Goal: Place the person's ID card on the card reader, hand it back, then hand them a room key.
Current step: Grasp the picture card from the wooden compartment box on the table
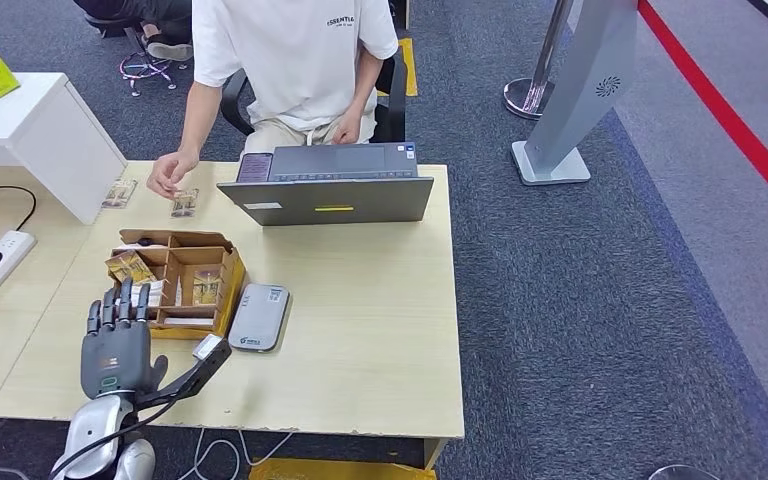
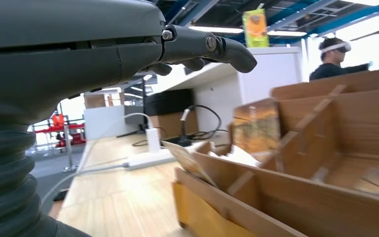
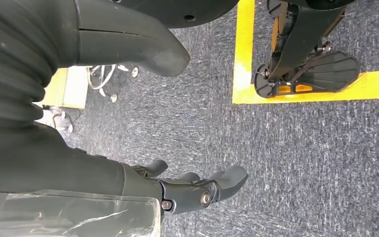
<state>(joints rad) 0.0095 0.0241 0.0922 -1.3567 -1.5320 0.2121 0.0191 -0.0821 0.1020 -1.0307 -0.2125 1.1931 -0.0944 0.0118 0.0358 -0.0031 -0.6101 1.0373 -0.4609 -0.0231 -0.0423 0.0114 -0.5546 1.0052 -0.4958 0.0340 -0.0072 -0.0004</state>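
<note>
Head view: left hand (image 1: 115, 345) hovers empty, fingers apart, at the near edge of the cardboard box (image 1: 222, 290) on the bench (image 1: 360, 300).
A card (image 1: 185, 203), probably the ID though too small to read, lies beyond the box under the person's hand (image 1: 167, 175); the grey card reader (image 1: 259, 317) sits just beside the box. Reaching across could snag the box dividers or tip the patterned cards. Right hand (image 3: 197, 190) hangs over the floor, fingers loosely curled, holding nothing.
</note>
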